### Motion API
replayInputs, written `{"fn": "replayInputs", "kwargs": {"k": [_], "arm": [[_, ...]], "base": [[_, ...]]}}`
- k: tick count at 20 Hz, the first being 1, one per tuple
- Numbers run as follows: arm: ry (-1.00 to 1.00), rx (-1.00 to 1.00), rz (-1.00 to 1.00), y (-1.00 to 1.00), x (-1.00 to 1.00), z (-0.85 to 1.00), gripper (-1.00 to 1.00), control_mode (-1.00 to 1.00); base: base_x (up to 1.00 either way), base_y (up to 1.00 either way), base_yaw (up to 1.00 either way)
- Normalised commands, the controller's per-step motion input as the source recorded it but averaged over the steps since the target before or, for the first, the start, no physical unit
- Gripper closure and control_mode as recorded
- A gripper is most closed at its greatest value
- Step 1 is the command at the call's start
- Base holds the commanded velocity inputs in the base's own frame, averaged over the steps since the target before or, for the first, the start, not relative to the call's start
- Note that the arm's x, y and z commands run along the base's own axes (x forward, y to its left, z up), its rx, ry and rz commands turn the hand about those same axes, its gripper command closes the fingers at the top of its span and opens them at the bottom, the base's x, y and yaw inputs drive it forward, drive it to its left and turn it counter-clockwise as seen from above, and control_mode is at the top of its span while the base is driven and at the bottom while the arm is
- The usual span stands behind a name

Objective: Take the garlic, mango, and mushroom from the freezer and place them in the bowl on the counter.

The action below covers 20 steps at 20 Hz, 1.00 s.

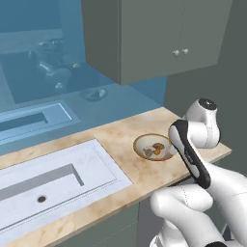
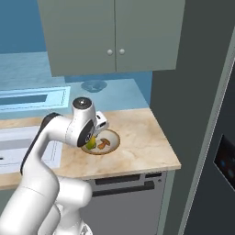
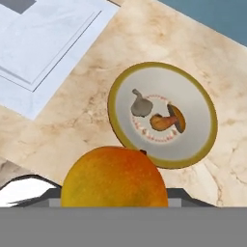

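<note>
- Left base view: robot arm [image 1: 193,159] takes up the lower right corner, nearest the lens, white with a dark link crossing in front. Just behind it the bowl [image 1: 144,143] sits on the beige marble counter [image 1: 111,140], close to the counter's right end. You can make out an orange-brown bit inside the bowl, but it's too small to name from here. White sink [image 1: 48,178] is well off to the left on the same slab, and grey-green cupboards [image 1: 154,38] hang above.
- Right base view: arm rises from the lower left and bends over the bowl [image 2: 114,143]. The gripper [image 2: 93,141] is tucked under the wrist, hanging right over the bowl's left side, with the mango [image 2: 91,143] showing yellow-green at its tip. The mushroom [image 2: 105,143] lies inside the bowl just beside it. The dark freezer [image 2: 215,137] stands along the right edge, past the end of the counter.
- Hand view: mango fills the bottom middle, orange-yellow, sitting between the finger tips, so the claw is clamped on it, partly spread around the fruit. Beyond it the bowl holds the garlic [image 3: 141,106] and the mushroom side by side near its centre, almost touching. The mango overlaps the bowl's near rim in this view and sits above it.
</note>
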Motion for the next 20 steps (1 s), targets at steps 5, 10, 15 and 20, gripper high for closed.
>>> {"fn": "replayInputs", "kwargs": {"k": [5,10,15,20], "arm": [[0.0,0.0,-0.05,0.08,0.26,-0.2,1.0,-1.0],[0.0,0.0,-0.02,0.0,0.25,-0.12,1.0,-1.0],[0.01,0.0,-0.02,0.02,0.31,-0.18,1.0,-1.0],[0.03,0.0,-0.01,0.0,0.28,-0.23,1.0,-1.0]], "base": [[0.0,0.0,0.0],[0.0,0.0,0.0],[0.0,0.0,0.0],[0.0,0.0,0.0]]}}
